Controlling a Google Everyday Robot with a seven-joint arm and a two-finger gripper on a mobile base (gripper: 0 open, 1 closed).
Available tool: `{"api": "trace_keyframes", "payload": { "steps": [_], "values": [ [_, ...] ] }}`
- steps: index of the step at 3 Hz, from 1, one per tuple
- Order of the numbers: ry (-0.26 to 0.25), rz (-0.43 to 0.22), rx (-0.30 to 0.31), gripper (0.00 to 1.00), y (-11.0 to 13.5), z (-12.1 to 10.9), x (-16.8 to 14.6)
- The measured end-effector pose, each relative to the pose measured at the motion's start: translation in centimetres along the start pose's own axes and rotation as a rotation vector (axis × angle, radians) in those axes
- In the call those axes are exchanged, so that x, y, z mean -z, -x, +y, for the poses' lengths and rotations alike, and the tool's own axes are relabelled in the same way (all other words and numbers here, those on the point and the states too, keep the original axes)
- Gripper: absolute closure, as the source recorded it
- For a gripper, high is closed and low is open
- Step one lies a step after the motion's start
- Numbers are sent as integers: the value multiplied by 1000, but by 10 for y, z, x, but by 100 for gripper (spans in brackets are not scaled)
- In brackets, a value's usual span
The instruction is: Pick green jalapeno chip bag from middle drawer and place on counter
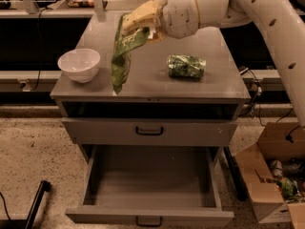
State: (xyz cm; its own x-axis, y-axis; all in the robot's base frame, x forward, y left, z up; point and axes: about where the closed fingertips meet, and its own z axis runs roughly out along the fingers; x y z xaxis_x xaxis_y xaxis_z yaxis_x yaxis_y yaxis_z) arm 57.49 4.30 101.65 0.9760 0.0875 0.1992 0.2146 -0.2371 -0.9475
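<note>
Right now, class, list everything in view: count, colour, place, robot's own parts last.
green jalapeno chip bag: 1, green, hanging from gripper over counter
bowl: 1, white, counter's left
can: 1, green-patterned, on its side, counter's right
counter: 1, gray, cabinet top
middle drawer: 1, gray, lowest, pulled open
upper drawer: 1, gray, closed
cardboard box: 1, brown, floor, right
gripper: 1, tan, above counter, shut on bag
arm: 1, white, from upper right
</note>
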Motion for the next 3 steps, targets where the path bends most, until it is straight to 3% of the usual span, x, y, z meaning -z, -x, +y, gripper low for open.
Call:
{"api": "trace_keyframes", "payload": {
  "steps": [2,3],
  "values": [
    [21,154,-195,100,-70,58,-19],
    [16,241,-236,100,-104,77,-20]
  ]
}}
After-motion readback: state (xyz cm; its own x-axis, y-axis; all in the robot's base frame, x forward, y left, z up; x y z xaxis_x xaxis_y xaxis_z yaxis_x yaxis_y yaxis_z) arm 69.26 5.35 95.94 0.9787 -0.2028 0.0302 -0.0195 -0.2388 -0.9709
